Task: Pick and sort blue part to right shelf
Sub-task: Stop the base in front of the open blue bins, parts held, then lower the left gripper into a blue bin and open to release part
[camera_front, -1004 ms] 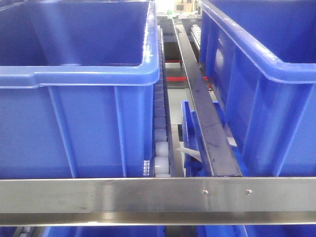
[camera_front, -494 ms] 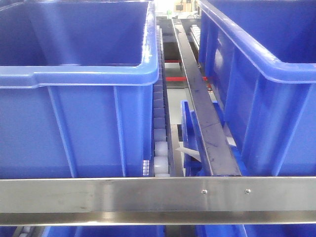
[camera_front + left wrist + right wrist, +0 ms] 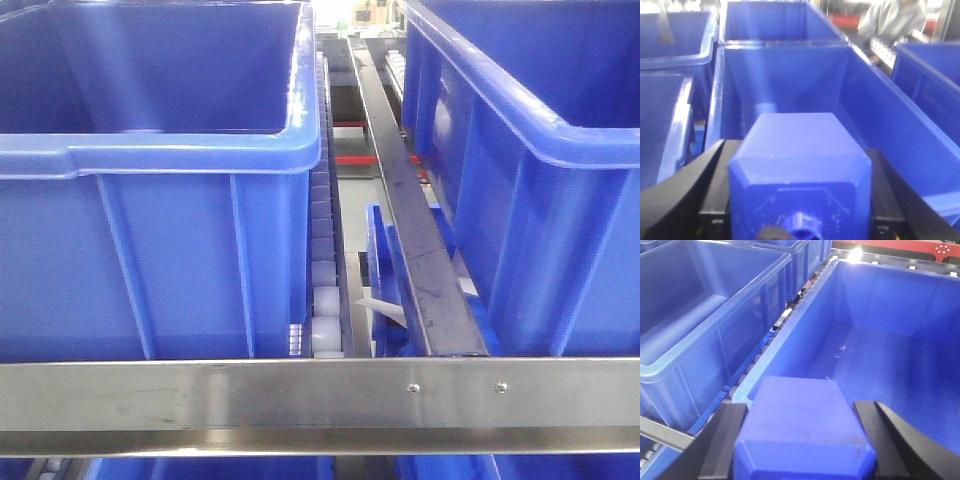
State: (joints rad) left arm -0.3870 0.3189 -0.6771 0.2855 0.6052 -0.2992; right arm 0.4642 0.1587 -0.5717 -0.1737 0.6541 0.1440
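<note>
**Front view.** The steel-framed right shelf (image 3: pixel 120 400) crosses the bottom of the frame with its screwed steel front rail (image 3: pixel 300 395). A large blue plastic tub (image 3: pixel 150 250) fills the left and a second large blue tub (image 3: pixel 540 200) the right. A white roller track (image 3: pixel 325 290) and a dark divider rail (image 3: pixel 420 270) run between them toward the top centre. No arm and no part shows here.

**Left wrist view.** A chunky blue plastic part with bevelled corners (image 3: pixel 800 150) sits bottom centre. The black left fingers (image 3: pixel 685 195) are closed on its two sides. Beyond it a long blue bin (image 3: pixel 790 80) opens, its long axis running straight up the frame. A person in grey (image 3: pixel 890 20) is at the upper right.

**Right wrist view.** A second blue plastic block (image 3: pixel 800 430) fills the bottom centre, gripped between the black right fingers (image 3: pixel 722 440). A deep blue tub (image 3: pixel 900 355) lies open just ahead of it, stretching toward the upper right. Its left rim passes close by the block's left edge. A neighbouring blue tub (image 3: pixel 700 305) fills the upper left.

Each arm appears to point along its tub and tilt down. The right block looks set to drop inside with little sideways correction.
</note>
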